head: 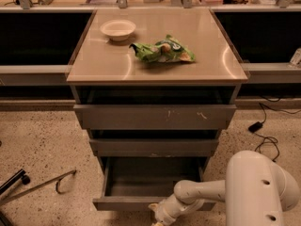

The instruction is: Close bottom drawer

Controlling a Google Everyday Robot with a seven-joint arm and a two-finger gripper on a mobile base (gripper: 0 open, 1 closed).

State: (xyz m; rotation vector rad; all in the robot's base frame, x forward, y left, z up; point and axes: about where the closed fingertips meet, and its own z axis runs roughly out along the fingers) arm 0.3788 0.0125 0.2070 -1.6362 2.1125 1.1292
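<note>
Nearest to me, the robot's white arm (202, 192) reached in low from the right, below the desk's near edge. Its pincer (155, 219) sat right at the plain front of the bottom drawer (122, 204), a little right of that front's middle. The pincer was spread wide, but I could not tell whether it touched the metal, since it ran off the lower edge of what I could see. The bottom drawer stood pulled well out toward me, its deep grey box open from above. Over it came the thin middle drawer (154, 147), then the taller top drawer (154, 116) with white scratches toward its right end, each with a dark gap above. On the tan desk (108, 65) a green snack bag (162, 52) lay about the middle, and beyond it a white bowl (118, 29) sat near the far left corner. A black cable (265, 138) trailed on the floor off the desk's right edge
</note>
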